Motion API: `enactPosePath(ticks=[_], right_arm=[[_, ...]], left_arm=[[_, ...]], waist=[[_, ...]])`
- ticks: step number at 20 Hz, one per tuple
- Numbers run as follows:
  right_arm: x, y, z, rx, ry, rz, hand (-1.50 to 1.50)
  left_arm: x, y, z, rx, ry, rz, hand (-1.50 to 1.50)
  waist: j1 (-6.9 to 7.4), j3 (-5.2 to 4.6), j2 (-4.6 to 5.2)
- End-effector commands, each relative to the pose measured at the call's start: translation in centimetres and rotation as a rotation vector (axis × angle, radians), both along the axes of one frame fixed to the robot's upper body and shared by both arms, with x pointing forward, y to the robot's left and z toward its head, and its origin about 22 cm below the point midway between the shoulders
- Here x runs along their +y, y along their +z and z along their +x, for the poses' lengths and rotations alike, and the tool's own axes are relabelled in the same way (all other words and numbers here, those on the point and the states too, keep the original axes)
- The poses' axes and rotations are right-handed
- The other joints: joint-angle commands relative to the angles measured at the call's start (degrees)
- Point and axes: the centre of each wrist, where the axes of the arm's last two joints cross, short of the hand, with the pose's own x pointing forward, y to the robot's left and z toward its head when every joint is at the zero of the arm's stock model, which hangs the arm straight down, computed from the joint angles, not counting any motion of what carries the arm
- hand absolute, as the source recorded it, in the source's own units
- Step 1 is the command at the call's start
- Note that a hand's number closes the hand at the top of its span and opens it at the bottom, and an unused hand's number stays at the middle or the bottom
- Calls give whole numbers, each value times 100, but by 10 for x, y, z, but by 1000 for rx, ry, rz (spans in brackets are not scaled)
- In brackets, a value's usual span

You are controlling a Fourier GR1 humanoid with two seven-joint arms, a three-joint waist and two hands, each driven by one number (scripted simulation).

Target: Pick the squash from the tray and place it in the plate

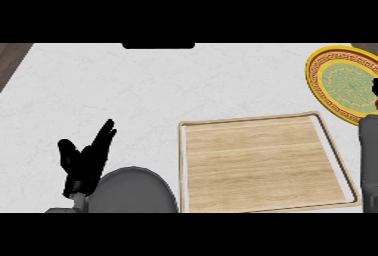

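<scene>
Placing step: right hand [375,90] hanging over plate [325,92] at counter's far right edge, fingers unreadable; tray [255,165] showing no squash. Left hand [87,157] resting open.

Even, bright, diffuse light; no clear source direction. White marbled table [148,85] reads flat, no glare or hotspots. Barely any cast shadows: only a thin dark line inside the rim of the pale wooden rectangular tray [258,165]. Soft throughout, edges slightly fuzzy, most at the black left hand [85,160], lower left. Yellow-rimmed green patterned plate [343,82] at upper right looks stretched, taller than wide.
</scene>
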Motion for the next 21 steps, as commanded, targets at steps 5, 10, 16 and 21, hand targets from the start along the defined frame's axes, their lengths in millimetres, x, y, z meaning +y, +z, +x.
enactPosePath(ticks=[5, 10, 16, 21], right_arm=[[63, -44, -35, -54, 174, 25, -150], [86, -60, -47, 22, 210, 76, -150], [115, -81, -61, 50, 218, 107, -150], [122, -72, -67, 47, 229, 85, -150]], left_arm=[[4, -14, -3, 47, -8, -13, 0], [-6, -10, 2, 40, -15, -18, 0], [4, -6, -8, 46, -13, -9, 0], [17, -10, -5, 54, -24, 0, 0]], waist=[[-25, -40, 39], [-41, -52, 24], [10, -52, 15], [-9, -55, 24]])
